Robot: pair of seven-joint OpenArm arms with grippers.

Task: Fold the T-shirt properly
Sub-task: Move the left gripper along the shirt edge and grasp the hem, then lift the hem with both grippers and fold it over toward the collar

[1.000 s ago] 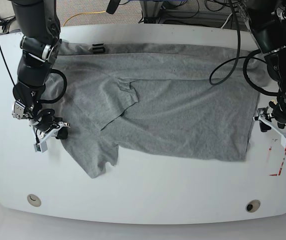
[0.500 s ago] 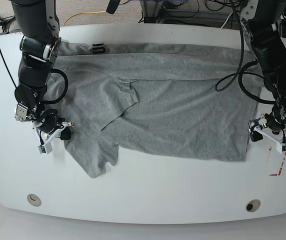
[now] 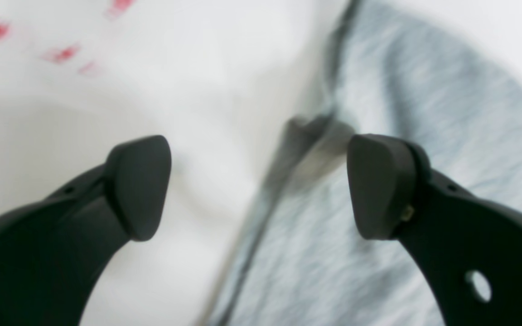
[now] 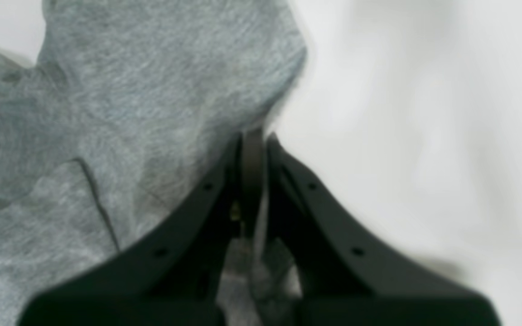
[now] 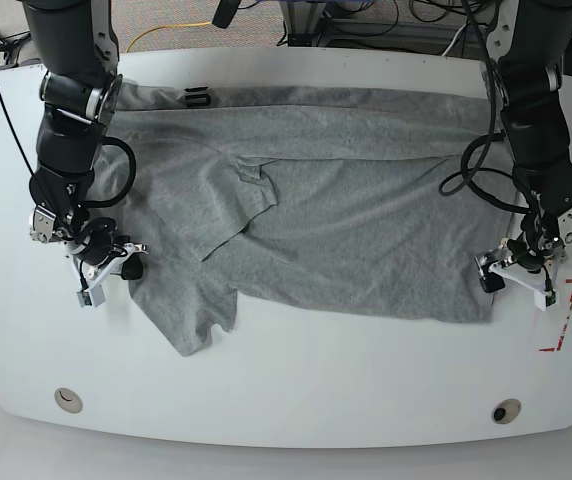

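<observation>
The grey T-shirt (image 5: 346, 220) lies spread across the white table (image 5: 286, 385), with one sleeve folded in over its middle. In the base view my right gripper (image 5: 118, 270) sits at the shirt's left edge. The right wrist view shows this right gripper (image 4: 253, 136) shut, with the T-shirt (image 4: 129, 90) fabric pinched between its fingers. At the shirt's right edge, my left gripper (image 5: 515, 281) is low over the table. In the left wrist view the left gripper (image 3: 258, 185) is open astride the T-shirt (image 3: 424, 90) hem, one finger over cloth and one over bare table.
Red tape marks (image 5: 556, 330) lie on the table just right of my left gripper, and the red tape marks (image 3: 61, 53) also show in the left wrist view. Two round holes (image 5: 67, 400) (image 5: 506, 411) sit near the front edge. Cables run behind the table.
My left gripper has moved in toward the shirt's right edge and opened wider. My right gripper has closed on the shirt's left edge and barely shifted.
</observation>
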